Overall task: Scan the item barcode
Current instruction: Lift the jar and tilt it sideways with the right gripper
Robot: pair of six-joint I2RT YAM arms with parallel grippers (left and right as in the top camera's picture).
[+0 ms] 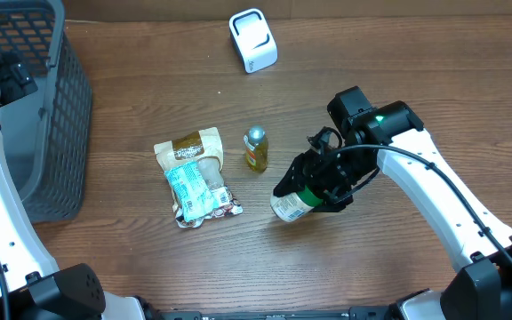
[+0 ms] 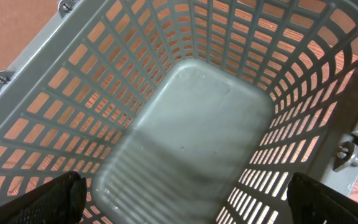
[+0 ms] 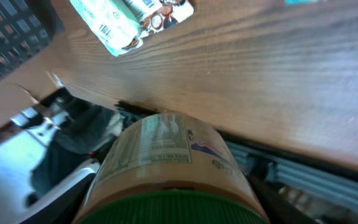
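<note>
Lower centre of the overhead frame, the right jaws pinch a green-lidded jar (image 1: 290, 206), tilted over the counter (image 1: 398, 71). Beyond it lie a snack packet (image 1: 194, 176) and a small upright bottle (image 1: 255, 148). Upper left, the left jaws hang spread above the grey basket (image 1: 60, 98). A white scanner (image 1: 252, 40) stands top centre.

On the jar (image 3: 166, 162), the label print is too blurred to read and the green lid runs off the bottom edge. Overhead, the right fingers (image 1: 321, 189) partly hide its lid end. The basket (image 2: 191, 124) floor is smeared, its rim cropped.
</note>
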